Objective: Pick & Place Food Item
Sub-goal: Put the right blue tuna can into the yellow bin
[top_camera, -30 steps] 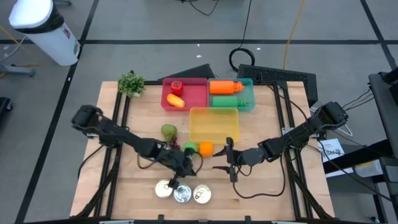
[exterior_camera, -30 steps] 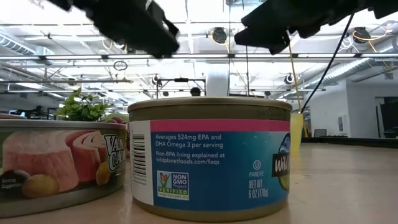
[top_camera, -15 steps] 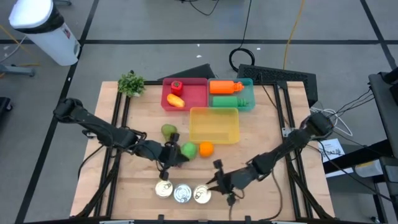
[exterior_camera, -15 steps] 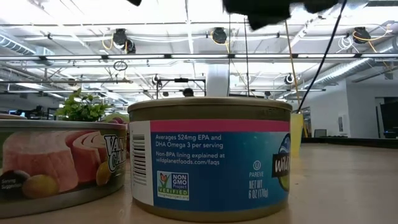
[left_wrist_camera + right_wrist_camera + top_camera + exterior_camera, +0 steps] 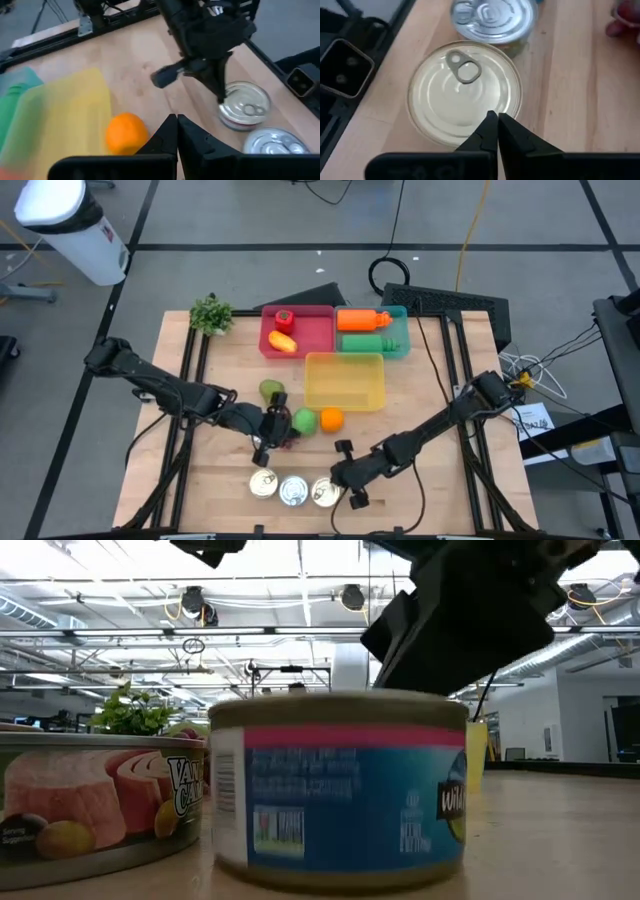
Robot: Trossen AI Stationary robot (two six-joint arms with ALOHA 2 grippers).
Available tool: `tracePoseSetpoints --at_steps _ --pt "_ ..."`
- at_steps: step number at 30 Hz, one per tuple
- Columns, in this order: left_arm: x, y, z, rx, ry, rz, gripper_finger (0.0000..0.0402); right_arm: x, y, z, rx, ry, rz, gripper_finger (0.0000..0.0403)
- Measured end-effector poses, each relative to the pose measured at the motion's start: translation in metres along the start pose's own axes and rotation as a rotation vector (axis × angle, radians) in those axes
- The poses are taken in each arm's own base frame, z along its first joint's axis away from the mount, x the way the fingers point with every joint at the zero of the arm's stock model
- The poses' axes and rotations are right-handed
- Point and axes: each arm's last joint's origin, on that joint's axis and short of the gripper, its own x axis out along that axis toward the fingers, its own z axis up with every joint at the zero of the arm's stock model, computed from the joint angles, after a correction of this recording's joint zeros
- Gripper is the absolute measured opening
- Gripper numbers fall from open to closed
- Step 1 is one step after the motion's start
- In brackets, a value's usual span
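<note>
Grey taped floor (image 5: 250,220) — white bin (image 5: 70,225), ceiling lamps (image 5: 352,597), pipes overhead.

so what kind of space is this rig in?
Probably an open-plan lab or workshop, not a kitchen: exposed ceiling pipes and ducts in the low view, loose black cables on grey tiled floor, and a wooden bench framed by black rails.

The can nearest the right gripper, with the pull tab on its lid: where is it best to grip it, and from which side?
Probably from above, on the round side wall of the can, with fingers opened across its width. It stands upright, its flat lid gives no hold, and a second can sits close beside it. The right gripper is shut over the lid edge.
</note>
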Motion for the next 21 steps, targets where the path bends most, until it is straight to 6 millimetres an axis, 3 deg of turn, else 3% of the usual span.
tracePoseSetpoints --at_steps 6,13,21 --pt "0.001 -0.011 -0.008 0.017 0.032 -0.044 0.0003 -0.002 0.003 -0.004 0.057 0.012 -0.098 0.0001" --pt "0.006 -0.02 -0.029 -0.077 0.071 -0.061 0.0014 -0.003 -0.003 -0.01 0.103 0.039 -0.241 0.0" --pt "0.014 -0.027 -0.049 -0.156 -0.008 -0.073 0.001 -0.004 -0.008 -0.012 0.078 0.025 -0.376 0.0"
